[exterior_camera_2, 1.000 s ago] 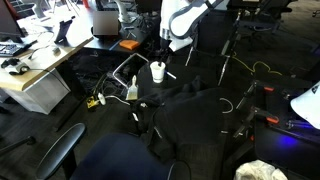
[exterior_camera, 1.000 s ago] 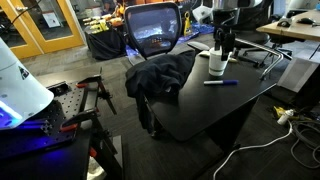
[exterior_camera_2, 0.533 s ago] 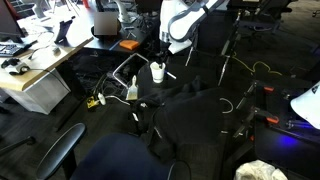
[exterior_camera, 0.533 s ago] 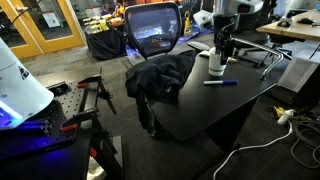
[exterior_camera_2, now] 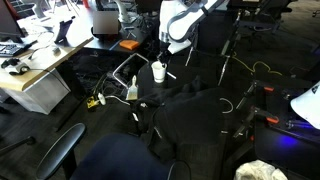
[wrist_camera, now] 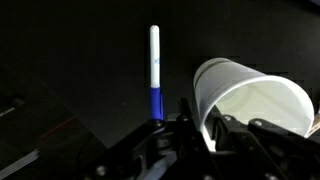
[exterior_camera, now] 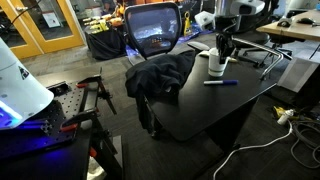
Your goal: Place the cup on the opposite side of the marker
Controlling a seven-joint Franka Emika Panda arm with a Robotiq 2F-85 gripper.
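Note:
The white cup point(exterior_camera: 216, 64) stands upright on the black table point(exterior_camera: 200, 110), and it also shows in an exterior view as the cup point(exterior_camera_2: 158, 71). The dark blue marker point(exterior_camera: 221, 83) lies flat just in front of it. In the wrist view the cup point(wrist_camera: 250, 100) fills the right side. The marker point(wrist_camera: 155, 75) lies to its left, pale with a blue end. My gripper point(wrist_camera: 198, 125) comes down from above, one finger inside the rim and one outside, closing on the cup's wall. The gripper point(exterior_camera: 222, 50) hangs over the cup's rim.
A black jacket point(exterior_camera: 160, 75) is heaped on the table's left part, by a mesh office chair point(exterior_camera: 153, 30). Cables and stands crowd the floor around.
The jaws are closing on the cup's wall. The arm has moved down a little; cup and marker stay where they were.

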